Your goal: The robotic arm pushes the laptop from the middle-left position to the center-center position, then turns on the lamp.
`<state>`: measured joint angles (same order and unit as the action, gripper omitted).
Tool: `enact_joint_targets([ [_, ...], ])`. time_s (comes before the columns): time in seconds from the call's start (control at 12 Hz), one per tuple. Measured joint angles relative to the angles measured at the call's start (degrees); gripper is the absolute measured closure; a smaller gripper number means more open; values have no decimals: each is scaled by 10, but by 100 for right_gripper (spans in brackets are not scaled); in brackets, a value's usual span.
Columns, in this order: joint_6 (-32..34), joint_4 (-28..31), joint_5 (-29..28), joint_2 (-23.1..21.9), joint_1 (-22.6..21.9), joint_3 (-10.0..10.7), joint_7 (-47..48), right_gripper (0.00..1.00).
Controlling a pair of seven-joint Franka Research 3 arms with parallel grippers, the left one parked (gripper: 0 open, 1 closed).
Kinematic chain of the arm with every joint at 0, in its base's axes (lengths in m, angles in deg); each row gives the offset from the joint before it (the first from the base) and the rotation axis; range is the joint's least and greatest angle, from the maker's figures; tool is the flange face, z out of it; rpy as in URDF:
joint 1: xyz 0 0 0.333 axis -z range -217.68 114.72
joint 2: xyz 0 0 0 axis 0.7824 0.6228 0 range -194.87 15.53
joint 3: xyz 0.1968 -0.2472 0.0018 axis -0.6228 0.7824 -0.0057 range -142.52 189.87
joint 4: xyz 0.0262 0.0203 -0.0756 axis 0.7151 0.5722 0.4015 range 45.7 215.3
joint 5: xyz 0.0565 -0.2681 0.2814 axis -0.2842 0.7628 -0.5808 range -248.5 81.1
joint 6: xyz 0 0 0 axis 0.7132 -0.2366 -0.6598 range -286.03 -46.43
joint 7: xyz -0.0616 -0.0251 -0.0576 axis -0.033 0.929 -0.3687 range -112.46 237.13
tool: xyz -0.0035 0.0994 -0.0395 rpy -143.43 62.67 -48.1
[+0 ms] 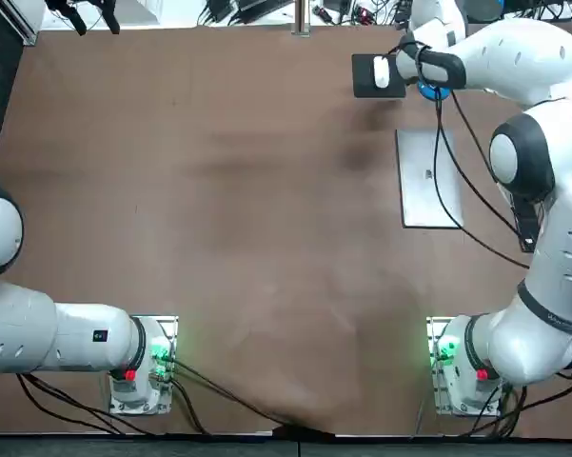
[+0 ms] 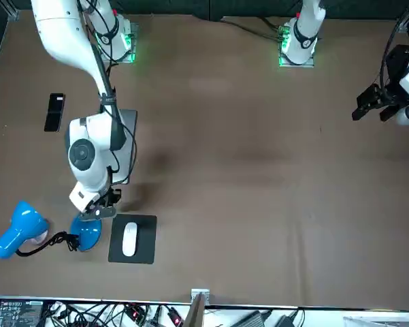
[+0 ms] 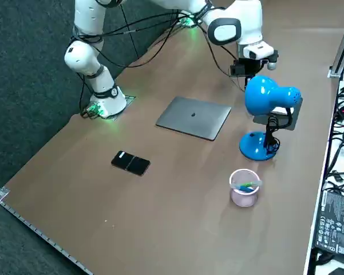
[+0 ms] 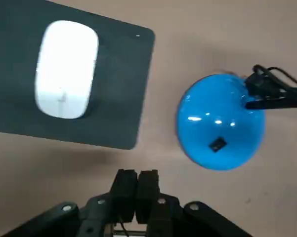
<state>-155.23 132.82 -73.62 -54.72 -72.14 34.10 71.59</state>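
Lamp (image 3: 269, 97): blue, standing at the far right corner of the table (image 1: 219, 238), its head hanging out to the robot's right of its round base (image 4: 220, 127).
Switch (image 4: 217, 144): small dark button on top of the base, on the side nearest the gripper.
Right gripper (image 4: 137, 175): fingers pressed together with nothing between them, above bare table just beside the base, between it and the mouse pad (image 4: 123, 74).
Risk, missed press: the fingertips are off to one side of the button, so a straight descent would likely meet the table or the base's sloping edge.
Risk, sliding base: the dome is smooth and rounded, so an off-centre push could skid the lamp or tip its overhanging head.
Risk, cable: the black cable (image 4: 276, 81) leaves the base on its far side and could snag the fingers if they overshoot.
Risk, neighbours: the mouse (image 4: 66, 69) lies on the pad close by and could be nudged by a sideways correction.
Laptop (image 1: 428, 181): closed and flat on the robot's right side of the table, not at its middle, so the push looks unfinished.
Laptop axis: long sides run away from the robot; the hinge edge cannot be told.
Further off: a phone (image 3: 131, 162) and a cup (image 3: 244, 188), well apart from the gripper.
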Motion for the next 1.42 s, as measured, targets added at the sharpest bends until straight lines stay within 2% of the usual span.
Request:
enact_joint_targets([
  [0.58, -35, 0, 0, 20, 45, 0, -65, 98],
  [1.0, -84, -1, 0, 43, 64, 0, -72, 98],
  [1.42, -97, -1, 0, 58, 76, 0, -73, 98],
])
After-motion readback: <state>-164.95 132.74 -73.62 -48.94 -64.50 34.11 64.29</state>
